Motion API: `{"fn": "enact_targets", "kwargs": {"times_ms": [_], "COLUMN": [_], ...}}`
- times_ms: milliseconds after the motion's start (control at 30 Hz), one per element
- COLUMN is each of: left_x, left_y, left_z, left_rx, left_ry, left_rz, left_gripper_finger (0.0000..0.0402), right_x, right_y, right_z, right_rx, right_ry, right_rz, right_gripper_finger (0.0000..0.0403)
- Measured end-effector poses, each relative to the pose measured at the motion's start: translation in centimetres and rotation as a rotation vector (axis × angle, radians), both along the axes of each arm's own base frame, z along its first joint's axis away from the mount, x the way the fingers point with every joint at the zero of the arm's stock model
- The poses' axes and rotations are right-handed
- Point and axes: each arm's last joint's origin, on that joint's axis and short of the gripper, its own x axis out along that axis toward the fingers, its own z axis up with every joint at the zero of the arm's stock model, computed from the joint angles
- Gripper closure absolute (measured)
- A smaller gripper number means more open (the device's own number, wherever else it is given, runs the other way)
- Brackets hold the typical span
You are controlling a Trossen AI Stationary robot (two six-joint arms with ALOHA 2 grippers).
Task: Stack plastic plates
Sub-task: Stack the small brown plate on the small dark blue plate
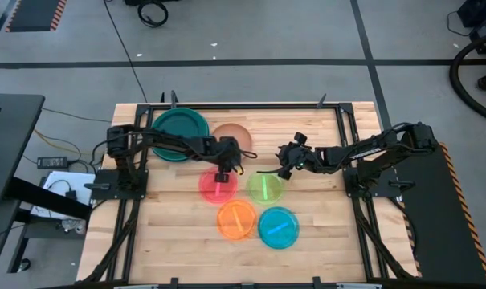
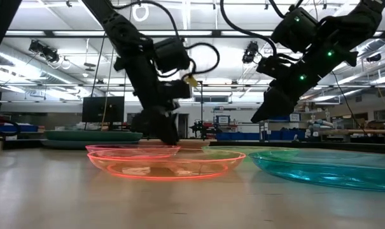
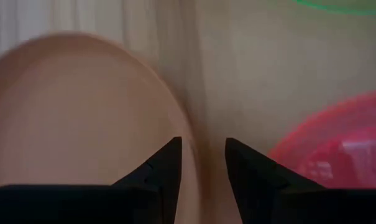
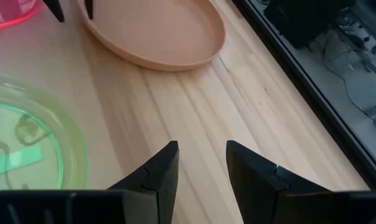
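Left arm low at the tan plate's edge, right arm hanging over bare wood.

The left gripper [image 1: 223, 163] sits between the tan plate [image 1: 231, 135] and the pink plate [image 1: 218, 185], fingers [image 3: 166, 165] spread a little, one over the tan rim, gripping nothing. The right gripper [image 1: 285, 163] hovers just beyond the green plate [image 1: 266, 187], fingers [image 4: 160, 171] apart and empty. The teal plate [image 1: 179, 124] lies at the far left beside the tan one; the orange plate [image 1: 236, 219] and light blue plate [image 1: 278, 227] lie nearest on the table [image 1: 323, 241].
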Motion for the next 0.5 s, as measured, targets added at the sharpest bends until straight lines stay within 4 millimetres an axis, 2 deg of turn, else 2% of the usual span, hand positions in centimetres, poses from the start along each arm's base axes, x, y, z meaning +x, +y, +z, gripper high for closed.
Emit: {"fn": "enact_targets", "kwargs": {"times_ms": [167, 433, 500], "left_x": [0.06, -0.06, 0.03], "left_y": [0.1, 0.15, 0.07], "left_z": [-0.52, -0.67, -0.58], "left_rx": [0.025, 0.031, 0.036], "left_ry": [0.02, 0.039, 0.04], "left_rz": [0.015, 0.018, 0.002], "left_gripper_finger": [0.0286, 0.0377, 0.0388], "right_x": [0.05, 0.13, 0.15], "right_y": [0.05, 0.06, 0.07], "right_z": [0.01, 0.09, 0.1], "right_rx": [0.012, 0.014, 0.017], "right_ry": [-0.004, -0.016, -0.018], "right_rz": [0.017, 0.02, 0.025], "right_gripper_finger": [0.0258, 0.0258, 0.0258]}}
